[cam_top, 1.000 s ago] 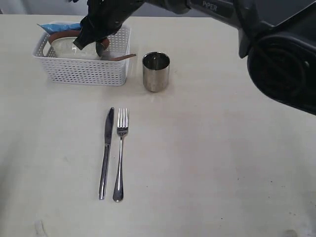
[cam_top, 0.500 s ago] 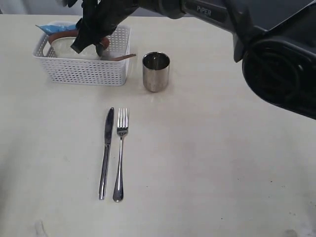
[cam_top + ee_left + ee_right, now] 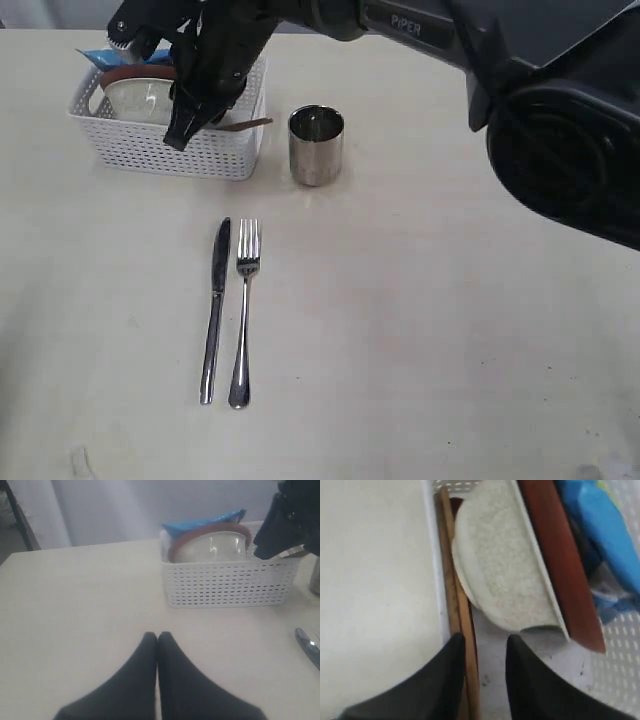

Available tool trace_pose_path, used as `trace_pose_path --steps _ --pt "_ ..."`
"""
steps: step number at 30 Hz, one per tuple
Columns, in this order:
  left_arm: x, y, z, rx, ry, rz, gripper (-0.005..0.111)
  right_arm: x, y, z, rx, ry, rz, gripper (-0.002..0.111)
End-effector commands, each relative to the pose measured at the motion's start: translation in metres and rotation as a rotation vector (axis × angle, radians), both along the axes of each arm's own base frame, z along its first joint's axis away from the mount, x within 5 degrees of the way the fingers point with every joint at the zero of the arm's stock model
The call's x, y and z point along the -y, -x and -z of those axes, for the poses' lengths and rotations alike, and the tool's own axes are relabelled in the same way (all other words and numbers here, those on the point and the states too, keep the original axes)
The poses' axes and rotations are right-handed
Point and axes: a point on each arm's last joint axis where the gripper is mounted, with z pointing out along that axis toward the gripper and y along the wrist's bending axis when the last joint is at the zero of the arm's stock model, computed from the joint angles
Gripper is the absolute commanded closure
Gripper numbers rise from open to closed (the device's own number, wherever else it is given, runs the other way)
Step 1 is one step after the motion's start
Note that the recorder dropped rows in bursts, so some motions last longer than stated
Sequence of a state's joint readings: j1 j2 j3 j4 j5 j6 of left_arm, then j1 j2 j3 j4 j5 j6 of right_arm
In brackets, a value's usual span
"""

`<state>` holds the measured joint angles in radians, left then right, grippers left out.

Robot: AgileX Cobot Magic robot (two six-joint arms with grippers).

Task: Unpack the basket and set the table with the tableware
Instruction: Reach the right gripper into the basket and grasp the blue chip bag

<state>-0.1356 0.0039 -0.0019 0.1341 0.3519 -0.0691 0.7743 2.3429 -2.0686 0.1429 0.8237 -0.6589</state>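
The white basket [image 3: 150, 150] stands at the table's [image 3: 420, 330] far left. In it the pale bowl [image 3: 500, 570] leans against the brown-red plate [image 3: 560, 565], and wooden chopsticks [image 3: 455, 590] lie along one wall. My right gripper [image 3: 485, 639] is at the rim of the basket's near wall, part open. The chopsticks run between its fingers, against one of them, with a gap to the other. The steel cup [image 3: 316, 145] stands right of the basket. The knife [image 3: 214, 310] and fork [image 3: 243, 310] lie side by side on the table. My left gripper [image 3: 157, 636] is shut and empty, short of the basket [image 3: 225, 587].
A blue snack packet [image 3: 600, 525] lies behind the plate at the basket's far wall. The right arm [image 3: 400, 25] reaches across from the right, above the cup. The knife's tip [image 3: 308, 646] shows at the edge of the left wrist view.
My right gripper has swung from over the bowl down to the basket's near wall, and its jaws have narrowed around the chopsticks. The left gripper has not moved.
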Motion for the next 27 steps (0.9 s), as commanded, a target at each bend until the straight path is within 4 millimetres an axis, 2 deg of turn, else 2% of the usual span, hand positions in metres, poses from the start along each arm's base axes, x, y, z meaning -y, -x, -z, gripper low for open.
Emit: trace_pose_path --steps 1,9,13,18,21,27 --pt "0.000 0.000 0.000 0.011 0.001 0.005 0.106 -0.015 0.021 -0.001 -0.017 0.032 -0.079 0.080" --pt "0.000 0.000 0.000 0.011 0.001 0.005 0.106 -0.041 0.032 -0.010 0.053 -0.122 -0.056 0.080" --pt "0.000 0.000 0.000 0.011 0.001 0.005 0.106 -0.053 0.041 -0.003 -0.004 -0.197 -0.041 0.080" --pt "0.000 0.000 0.000 0.011 0.001 0.005 0.106 -0.064 0.052 0.008 -0.031 -0.191 -0.058 0.080" --pt "0.000 0.000 0.000 0.011 0.001 0.005 0.106 -0.071 0.060 0.005 -0.053 -0.228 -0.057 0.080" --pt "0.000 0.000 0.000 0.011 0.001 0.005 0.106 -0.084 0.057 -0.006 -0.105 -0.326 -0.010 0.080"
